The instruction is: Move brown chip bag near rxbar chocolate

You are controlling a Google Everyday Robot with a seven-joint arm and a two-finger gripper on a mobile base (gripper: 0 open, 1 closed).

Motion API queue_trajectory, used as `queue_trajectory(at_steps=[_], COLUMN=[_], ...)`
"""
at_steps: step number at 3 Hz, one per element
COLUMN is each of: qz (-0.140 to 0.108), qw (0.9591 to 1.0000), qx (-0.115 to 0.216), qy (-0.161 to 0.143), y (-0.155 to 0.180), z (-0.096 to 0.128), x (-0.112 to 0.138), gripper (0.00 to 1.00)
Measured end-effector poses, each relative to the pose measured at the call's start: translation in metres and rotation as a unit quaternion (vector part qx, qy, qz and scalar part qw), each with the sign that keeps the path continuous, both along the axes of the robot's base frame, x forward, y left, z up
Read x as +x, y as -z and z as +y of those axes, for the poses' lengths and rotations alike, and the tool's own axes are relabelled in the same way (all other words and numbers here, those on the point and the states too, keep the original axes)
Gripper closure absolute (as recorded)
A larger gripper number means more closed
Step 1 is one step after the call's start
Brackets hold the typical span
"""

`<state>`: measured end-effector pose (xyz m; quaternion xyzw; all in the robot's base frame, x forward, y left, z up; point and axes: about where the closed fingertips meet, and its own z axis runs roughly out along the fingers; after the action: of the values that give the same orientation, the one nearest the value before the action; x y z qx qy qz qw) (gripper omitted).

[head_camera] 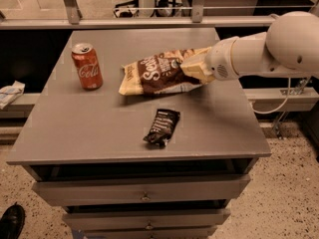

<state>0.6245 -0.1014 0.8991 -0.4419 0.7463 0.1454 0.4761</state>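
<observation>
The brown chip bag is a large crinkly bag with a dark brown centre, white lettering and pale yellow ends. It hangs just above the grey table, a little behind the middle. My gripper is shut on the bag's right end, reaching in from the right. The rxbar chocolate is a small flat black wrapper lying on the table in front of the bag, a short gap away from it.
A red soda can stands upright at the table's back left, left of the bag. Drawers sit under the tabletop. A rail runs behind the table. A black shoe is on the floor at the lower left.
</observation>
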Motion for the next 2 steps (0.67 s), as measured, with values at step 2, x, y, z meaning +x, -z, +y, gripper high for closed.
queue_trajectory(at_steps=[2], qz=[0.016], qw=[0.9998], qx=[0.003], qy=[0.008], y=[-0.0022], z=[0.0006], x=[-0.0196], gripper=[1.0])
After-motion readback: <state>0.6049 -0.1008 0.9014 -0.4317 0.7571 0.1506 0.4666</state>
